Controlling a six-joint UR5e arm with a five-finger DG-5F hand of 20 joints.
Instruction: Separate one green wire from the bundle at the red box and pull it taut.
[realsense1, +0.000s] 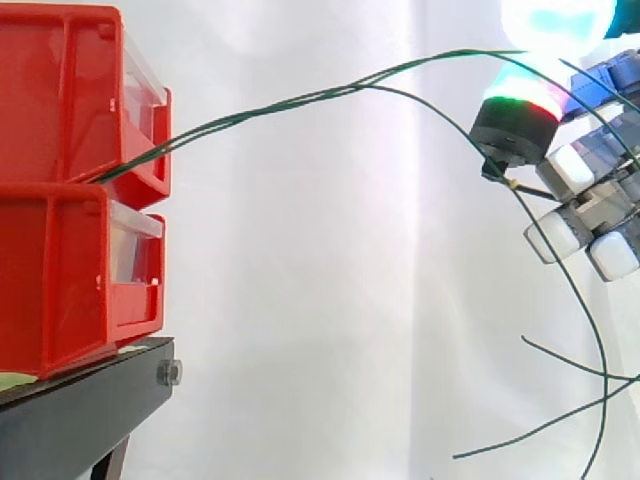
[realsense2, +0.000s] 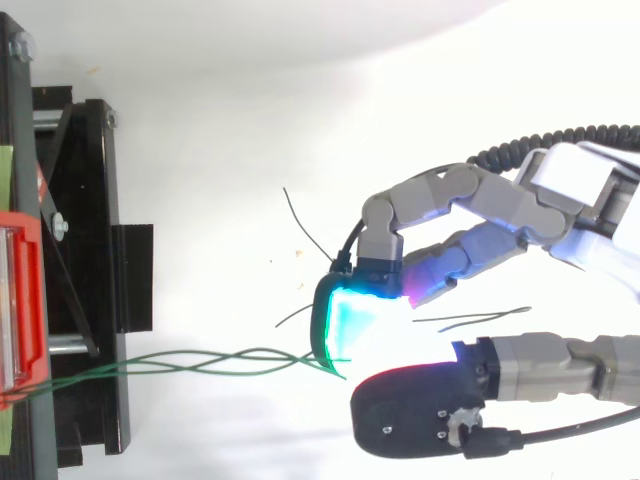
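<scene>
The hand (realsense2: 470, 200) comes in from the right with its fingers curled. It pinches one green wire (realsense1: 440, 60) between a cyan-glowing finger pad (realsense2: 350, 320) and the black, red-edged thumb (realsense2: 410, 410). The other fingers are folded back behind the pad.

Leftward from the pinch the wire joins the bundle (realsense2: 200, 362), which runs to the red bins (realsense1: 60, 100) at the left edge. The bins are stacked two high on a black stand (realsense1: 80, 410). Bins and hand are well apart, and only the green strands cross the open white space between them.

The side view gives the heights. The strands leave the front of the upper bin and climb in a bowed arc to the hand (realsense1: 590, 190), which sits about level with that bin's top. The held wire curves rather than running straight. A second strand splits off just short of the pads, drops past them and trails with other loose ends toward the lower right corner.

The top view shows the strands loosely twisted round one another past the stand's (realsense2: 80, 300) right edge. One loose end pokes out beyond the curled finger and another lies between fingers and thumb.
</scene>
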